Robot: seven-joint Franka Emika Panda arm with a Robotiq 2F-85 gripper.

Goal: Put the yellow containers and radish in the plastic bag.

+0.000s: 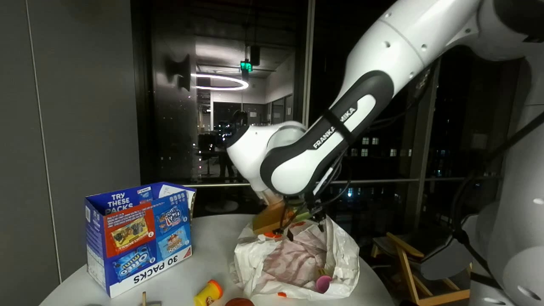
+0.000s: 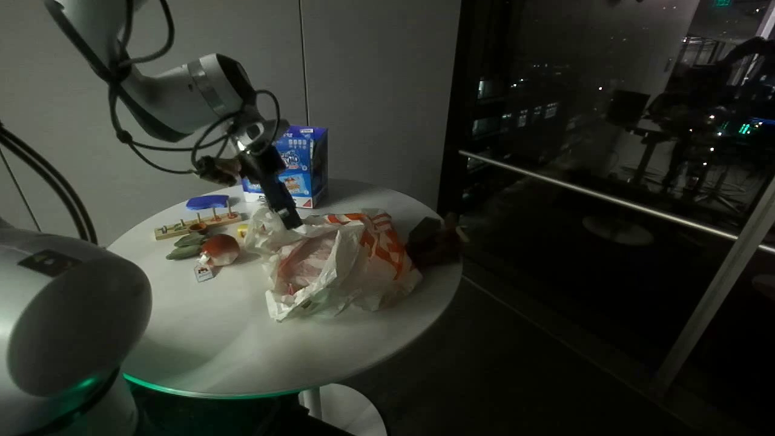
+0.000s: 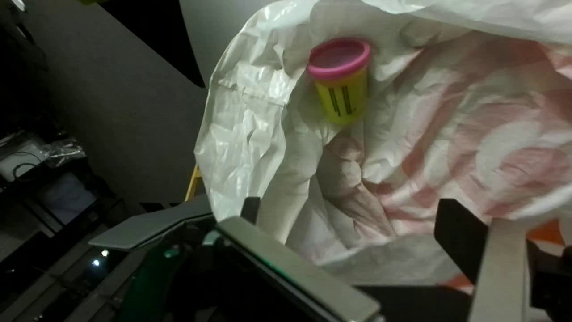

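The white and orange plastic bag (image 1: 340, 255) lies on the round table with its mouth open. It also shows in an exterior view (image 2: 339, 272) and the wrist view (image 3: 250, 143). A yellow container with a pink lid (image 3: 342, 87) is inside the bag, near its rim; it shows in an exterior view (image 1: 323, 283). A yellow container with an orange lid (image 1: 209, 293) lies on the table beside the bag. The red radish (image 2: 221, 249) with green leaves sits on the table beside the bag. My gripper (image 3: 355, 223) is open and empty over the bag's mouth, also in both exterior views (image 1: 306, 231) (image 2: 290, 221).
A tall blue snack box (image 1: 140, 242) stands on the table, also in an exterior view (image 2: 303, 163). A wooden peg board (image 2: 197, 225) and a flat blue item (image 2: 207, 201) lie near the radish. A dark brown object (image 2: 433, 245) sits behind the bag at the table's edge.
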